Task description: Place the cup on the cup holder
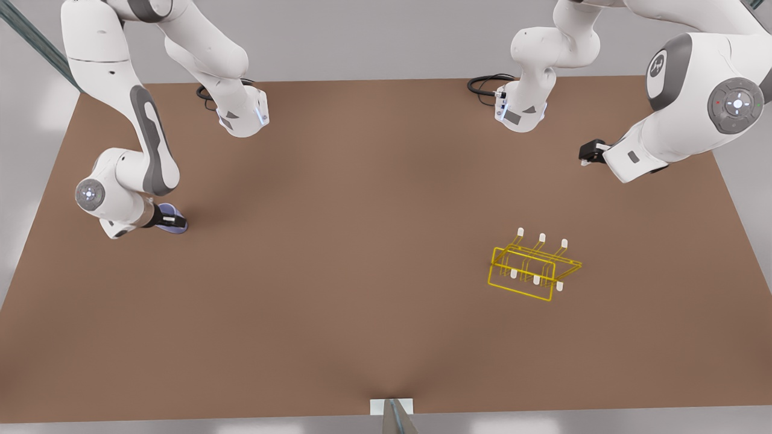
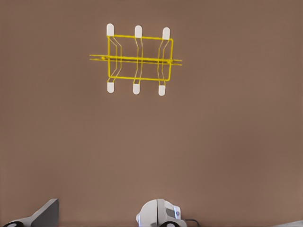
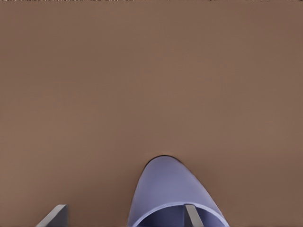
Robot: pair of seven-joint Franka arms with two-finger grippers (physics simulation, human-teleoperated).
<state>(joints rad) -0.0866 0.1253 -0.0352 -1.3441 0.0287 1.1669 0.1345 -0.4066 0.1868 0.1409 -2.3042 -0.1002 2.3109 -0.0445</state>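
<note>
In the front view, your right pincer (image 1: 170, 219) sits at the cup (image 1: 173, 218) on the worktop's (image 1: 362, 241) left; the left pincer (image 1: 586, 154) hangs beyond the cup holder (image 1: 534, 265), grip state unreadable. Left wrist view: the cup holder (image 2: 138, 58) stands alone. Right wrist view: one finger (image 3: 194, 215) inside the cup (image 3: 165, 189), one outside; clamping can't be told.

Cup (image 3: 173, 194): rim and near wall cut off at the right wrist view's edge; in the front view, partly covered by the right gripper (image 1: 170, 218). Left gripper (image 1: 588, 152): fingertips too small to judge, jaw spacing indeterminate.
</note>
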